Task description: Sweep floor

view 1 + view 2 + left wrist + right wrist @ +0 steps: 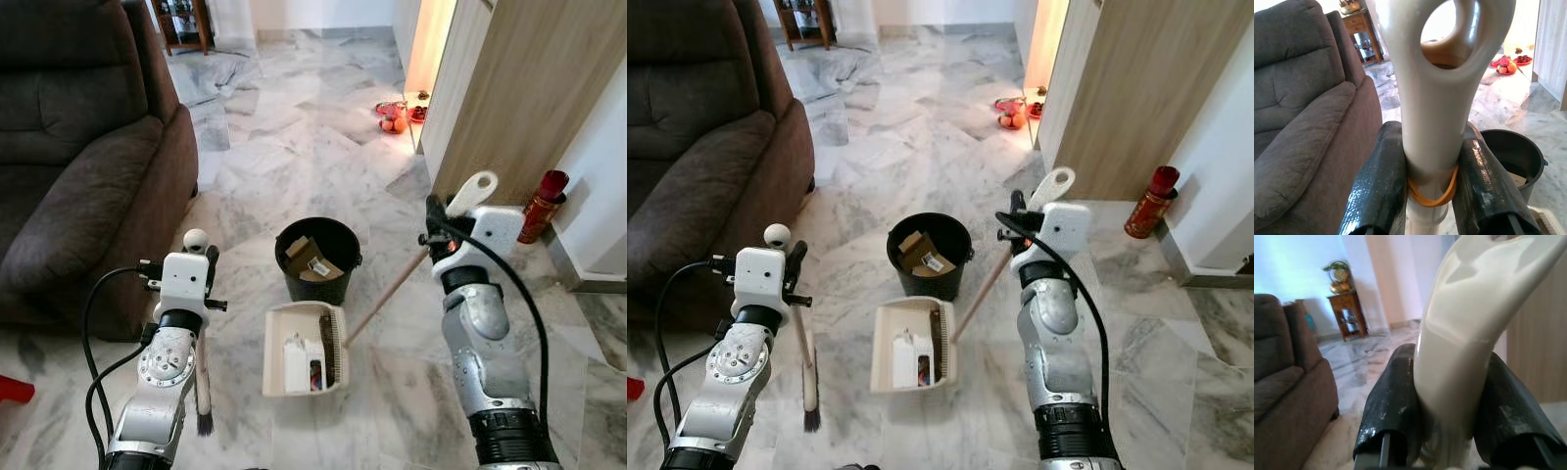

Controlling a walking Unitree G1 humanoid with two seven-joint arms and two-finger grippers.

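A dark brown fabric sofa (78,147) stands on the left. The left tool (1430,196) clamps a cream-handled brush (203,387), bristles near the marble floor (294,127). A black round bin (318,259) stands just behind the cream plastic dustpan (294,348), whose handle the right tool (1449,421) grips. A red bottle (542,206) stands by the wall.

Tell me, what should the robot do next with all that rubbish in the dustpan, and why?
Probably lift the dustpan by its long handle, held in the right claw, and tip it over the black bucket just behind it. The pan already holds scraps, and the bucket already holds some rubbish. The left claw holds the broom off to the side.
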